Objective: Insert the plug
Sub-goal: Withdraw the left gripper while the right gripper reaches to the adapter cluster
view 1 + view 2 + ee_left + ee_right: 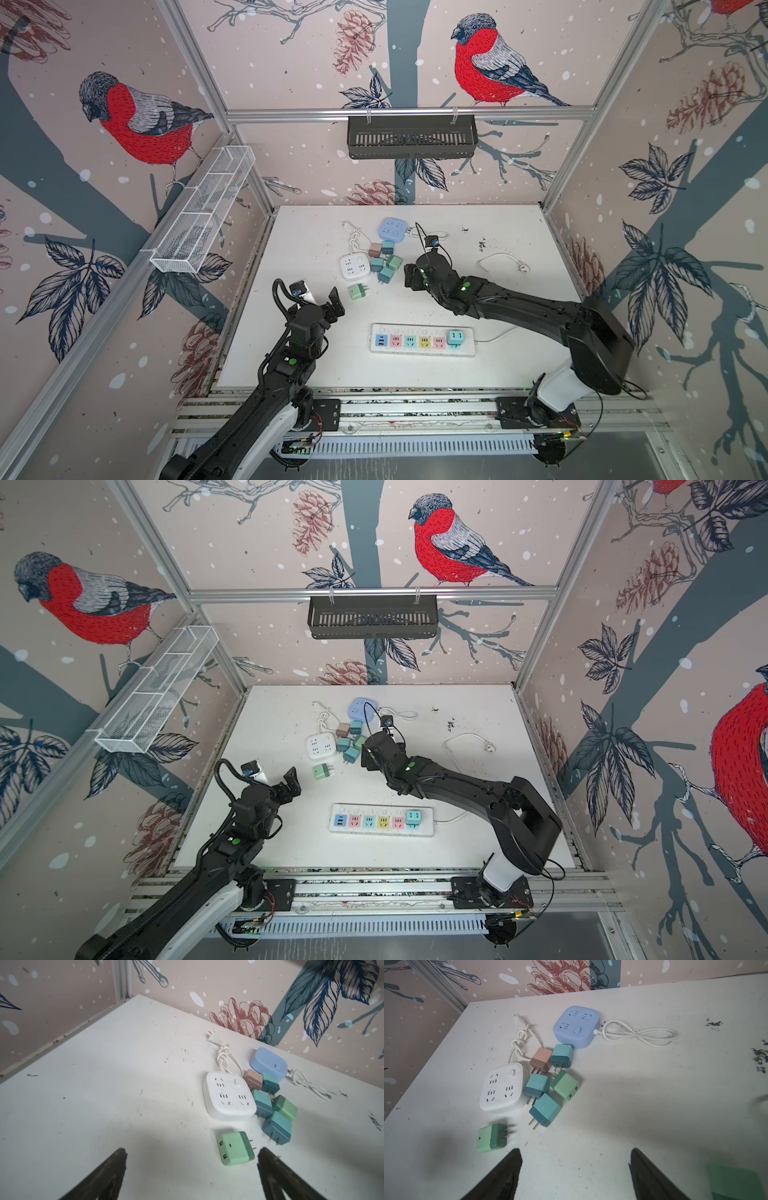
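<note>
Bird-and-pinecone wallpaper closes in a scuffed white surface [498,291], where the long white power strip with coloured sockets [422,353] lies near the front edge. One pale blue cube plug [456,338] already sits in its end socket, on the cord side. The other coloured sockets stand free, so by my reading one insertion is done and more are left. The loose plugs lie well apart from the strip, toward the back. A pink, three teal and a green one huddle between the square white socket block [354,268] and the square pale blue socket block [392,229]. A light green two-tone cube plug [234,1148] lies on its side, apart from that huddle. The left arm [291,345] holds its jaws spread wide and empty well above the surface. The light green plug lies just beyond one fingertip, untouched. The right arm [519,303] reaches toward the huddle. Its wrist view shows the jaws apart with only bare surface between them, and the nearest two-tone teal plug [545,1110] lies a little ahead of them. Nothing is gripped yet; picking up a plug and carrying it to the strip look like the remaining work.
</note>
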Robot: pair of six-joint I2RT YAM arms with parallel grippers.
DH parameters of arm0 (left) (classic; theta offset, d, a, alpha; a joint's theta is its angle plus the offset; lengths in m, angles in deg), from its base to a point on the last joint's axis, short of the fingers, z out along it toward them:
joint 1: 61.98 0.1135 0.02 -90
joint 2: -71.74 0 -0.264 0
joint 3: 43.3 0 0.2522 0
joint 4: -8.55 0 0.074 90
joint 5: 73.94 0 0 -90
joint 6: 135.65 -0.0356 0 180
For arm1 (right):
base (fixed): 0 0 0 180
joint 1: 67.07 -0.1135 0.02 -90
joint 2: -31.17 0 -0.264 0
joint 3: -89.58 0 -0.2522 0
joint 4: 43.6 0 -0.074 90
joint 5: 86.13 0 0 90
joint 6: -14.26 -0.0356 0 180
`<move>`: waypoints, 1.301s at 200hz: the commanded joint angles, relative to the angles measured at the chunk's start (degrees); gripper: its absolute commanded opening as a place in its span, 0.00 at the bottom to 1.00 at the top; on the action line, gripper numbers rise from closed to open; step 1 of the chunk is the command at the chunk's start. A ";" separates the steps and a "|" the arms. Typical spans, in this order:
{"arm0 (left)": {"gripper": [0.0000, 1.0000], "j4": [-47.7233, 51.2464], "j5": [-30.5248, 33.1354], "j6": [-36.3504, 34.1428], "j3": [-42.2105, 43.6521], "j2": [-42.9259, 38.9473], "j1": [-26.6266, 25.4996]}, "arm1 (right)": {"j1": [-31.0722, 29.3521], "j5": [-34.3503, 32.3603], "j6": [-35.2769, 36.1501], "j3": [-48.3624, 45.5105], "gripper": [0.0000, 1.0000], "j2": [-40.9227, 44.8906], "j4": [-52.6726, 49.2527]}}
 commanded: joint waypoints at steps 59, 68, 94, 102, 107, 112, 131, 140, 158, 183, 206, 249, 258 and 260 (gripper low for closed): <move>0.98 6.67 1.78 12.76 -2.67 5.20 0.43 | 2.76 2.08 3.46 16.19 0.79 -19.02 -3.07; 0.98 7.14 0.48 12.85 -3.44 6.37 0.47 | 3.03 2.27 3.77 18.73 0.79 -21.45 -3.80; 0.98 10.70 1.34 13.69 -6.36 9.23 0.37 | 3.63 2.25 3.85 26.90 0.78 -28.20 -7.63; 0.98 10.68 1.14 13.69 -6.59 9.76 0.41 | 3.72 2.34 3.97 29.00 0.78 -29.91 -8.39; 0.98 10.45 0.74 13.56 -6.64 10.02 0.43 | 3.78 2.27 4.09 29.98 0.79 -30.83 -8.63; 0.97 10.26 0.48 13.43 -6.65 10.23 0.43 | 3.81 2.16 4.13 30.97 0.79 -31.80 -8.77; 0.98 10.39 0.29 13.36 -6.74 10.58 0.43 | 3.98 1.83 4.20 34.65 0.79 -35.05 -9.73; 0.98 10.51 0.51 13.49 -6.76 10.39 0.43 | 4.13 1.40 3.98 36.33 0.79 -36.47 -10.53; 0.98 10.48 0.43 13.74 -6.31 9.68 0.43 | 4.56 0.98 3.69 38.57 0.78 -38.55 -12.01; 0.98 10.06 0.10 13.97 -5.62 8.30 0.43 | 4.95 -0.10 3.08 38.97 0.78 -39.82 -12.10; 0.98 9.84 0.04 14.20 -5.00 7.16 0.41 | 5.26 -0.46 2.55 38.84 0.78 -40.54 -11.79; 0.98 9.62 0.51 14.44 -4.04 5.09 0.43 | 5.46 -0.15 2.04 42.60 0.78 -44.49 -12.51; 0.98 9.58 0.62 14.43 -3.79 4.71 0.43 | 5.56 -0.19 1.77 43.99 0.78 -45.65 -13.27; 0.98 9.59 0.60 14.40 -3.77 4.57 0.39 | 5.67 -0.21 1.72 44.40 0.78 -45.89 -13.43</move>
